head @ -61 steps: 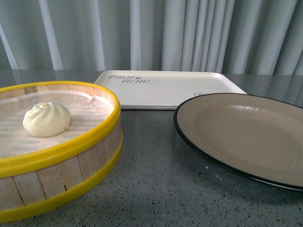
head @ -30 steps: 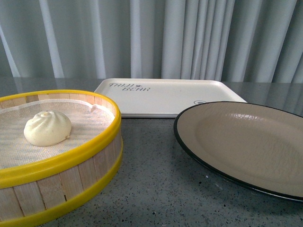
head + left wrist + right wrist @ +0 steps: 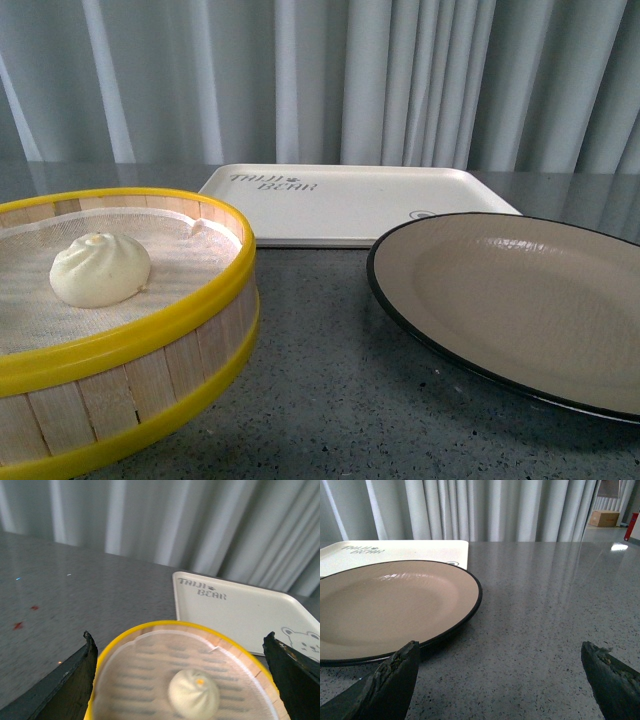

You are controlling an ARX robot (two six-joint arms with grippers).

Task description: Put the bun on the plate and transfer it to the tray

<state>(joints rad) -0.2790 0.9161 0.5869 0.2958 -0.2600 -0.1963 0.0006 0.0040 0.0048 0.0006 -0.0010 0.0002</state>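
The cream-white pleated bun lies on the cloth inside a yellow-rimmed wooden steamer basket at the front left. The beige plate with a black rim sits at the right; the cream tray with dark lettering lies behind both. In the left wrist view my left gripper is open above the basket, its fingers wide on either side of the bun, with the tray beyond. In the right wrist view my right gripper is open and empty over bare table beside the plate; the tray lies behind. Neither gripper shows in the front view.
The table is grey speckled stone. Grey curtains hang behind it. In the right wrist view a cardboard box and a red object stand far off beyond the table.
The front view has shifted slightly: basket, tray and plate sit a little lower in the frame than in the oldest picture. Their places relative to each other are the same.
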